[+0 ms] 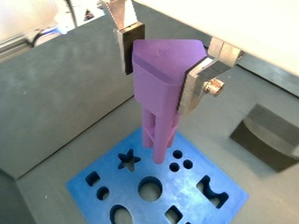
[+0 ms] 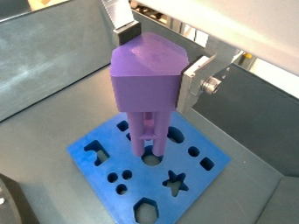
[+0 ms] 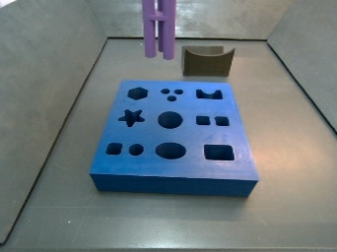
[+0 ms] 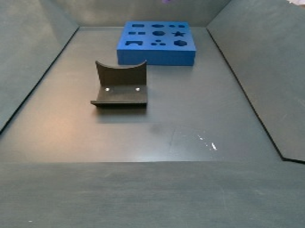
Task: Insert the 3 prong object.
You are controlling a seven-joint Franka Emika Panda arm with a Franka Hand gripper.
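Note:
My gripper [image 1: 163, 68] is shut on the 3 prong object [image 1: 162, 83], a tall light-purple piece of joined rods, held upright by its wide top end. Both wrist views show it between the silver fingers [image 2: 194, 83]. The rods hang down over the blue block [image 1: 125, 178], their ends well above its top and beside the three small round holes [image 1: 177, 162]. In a side view the rods [image 3: 160, 28] hang above the block's [image 3: 148, 135] far edge, clear of it; the gripper is out of that view.
The dark notched fixture [image 3: 207, 61] stands on the floor just behind the blue block, and also shows in a side view [image 4: 119, 85]. Grey walls ring the floor. The blue block [image 4: 159, 58] has several differently shaped holes.

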